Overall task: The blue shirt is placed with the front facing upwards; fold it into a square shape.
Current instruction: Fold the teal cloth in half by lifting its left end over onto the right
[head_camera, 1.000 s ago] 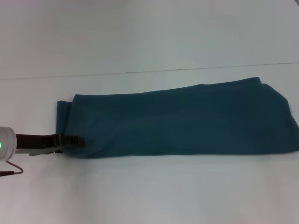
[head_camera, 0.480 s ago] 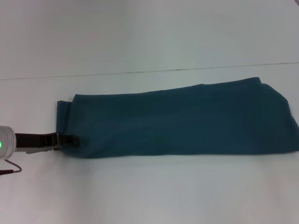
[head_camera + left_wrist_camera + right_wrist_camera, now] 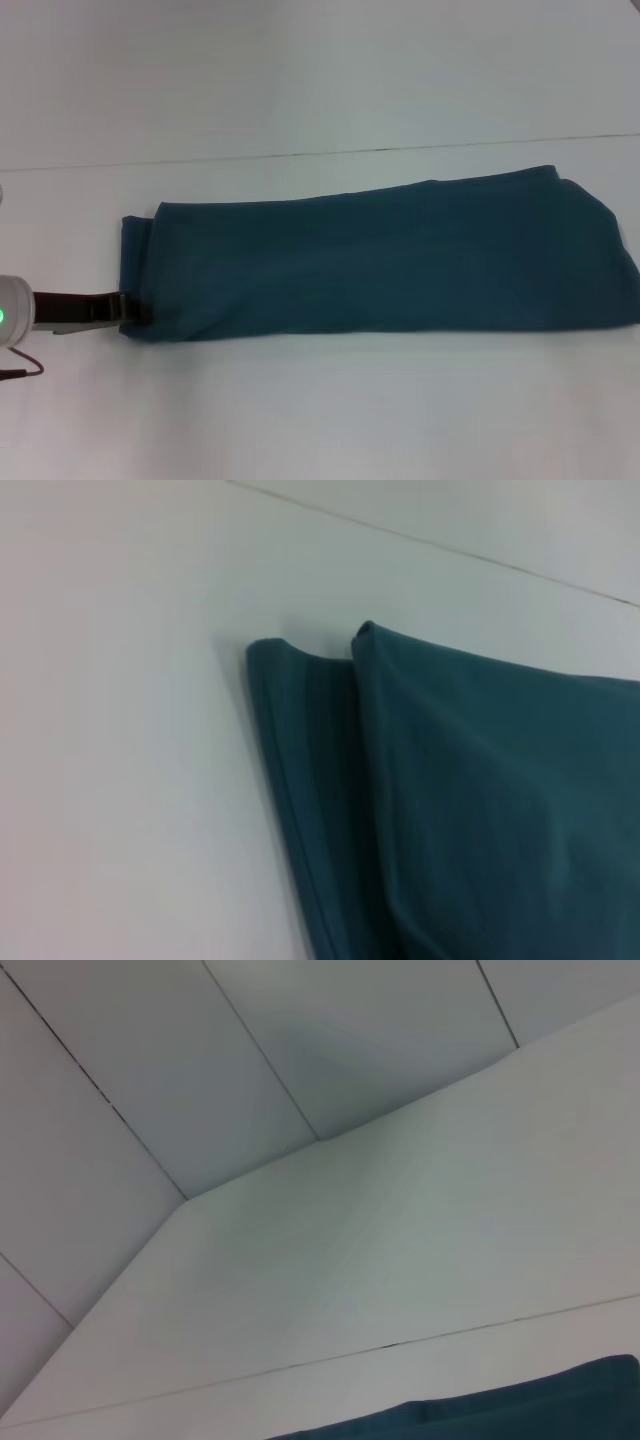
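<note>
The blue shirt [image 3: 380,255] lay as a long band; the left gripper [image 3: 140,311] met its left near corner, finger state unclear. Next: grip, fold rightward.

You see a white table [image 3: 320,420] filling the view, and a thin dark seam [image 3: 300,154] crossing it toward 12 o'clock.

The blue shirt [image 3: 380,260] was soft, matt cotton-like cloth, its folded layers smooth with a few shallow creases and a stitched hem along one edge. The worktop [image 3: 320,410] under it looked smooth, hard and faintly satin white. My left end effector [image 3: 135,308] showed dark, dull plastic or metal fingers.
</note>
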